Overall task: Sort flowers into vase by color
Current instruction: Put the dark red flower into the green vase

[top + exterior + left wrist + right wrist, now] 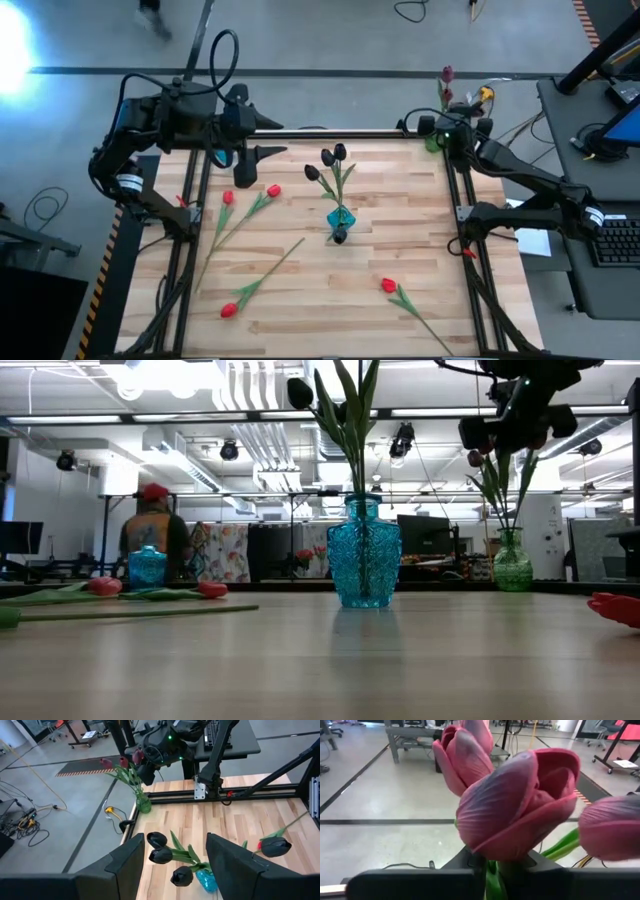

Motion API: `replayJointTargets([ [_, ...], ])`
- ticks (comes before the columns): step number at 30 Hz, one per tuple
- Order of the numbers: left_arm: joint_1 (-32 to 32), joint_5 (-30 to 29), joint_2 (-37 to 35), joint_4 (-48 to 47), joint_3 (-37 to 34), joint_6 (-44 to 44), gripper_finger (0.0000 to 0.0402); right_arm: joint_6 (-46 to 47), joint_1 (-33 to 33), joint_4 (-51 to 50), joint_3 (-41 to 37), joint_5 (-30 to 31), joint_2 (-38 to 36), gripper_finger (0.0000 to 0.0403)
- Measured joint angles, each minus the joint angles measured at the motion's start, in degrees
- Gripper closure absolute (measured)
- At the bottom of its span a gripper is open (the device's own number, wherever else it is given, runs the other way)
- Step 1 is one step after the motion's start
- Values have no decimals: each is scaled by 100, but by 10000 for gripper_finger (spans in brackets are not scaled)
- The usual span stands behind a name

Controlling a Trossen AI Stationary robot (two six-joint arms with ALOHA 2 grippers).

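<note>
Maroon tulips [520,810] stand in the green vase [143,803] at the worktop's [300,290] corner; the right pincer [447,122], nearly closed, pinches one stem. Left pincer [245,160] hovers open; red tulips [250,208] lie below it.

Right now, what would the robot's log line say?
left gripper: open, idle | right gripper: over green vase at maroon tulips | blue vase: black tulips | table: four red tulips

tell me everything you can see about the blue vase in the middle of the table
The blue vase is a small bottle of clear turquoise, glass by its look, with a raised bumpy pattern, a bulbous body and a narrower neck. It stands upright near the centre of the wooden table, holding four black tulips on green leafy stems. Neither gripper touches it.
</note>
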Motion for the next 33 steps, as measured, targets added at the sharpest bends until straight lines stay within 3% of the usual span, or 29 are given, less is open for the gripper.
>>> replayJointTargets([
  [15, 1, 7, 0, -171, 0, -99, 204, -56, -166, -94, 321, -258, -2, 221],
  [27, 0, 11, 0, -202, 0, -83, 204, 324, -315, -2035, 1759, -1265, 238, 151],
  [33, -55, 15, 6, -234, 0, -83, 204, 257, -315, -2433, 2301, -1681, 494, 118],
])
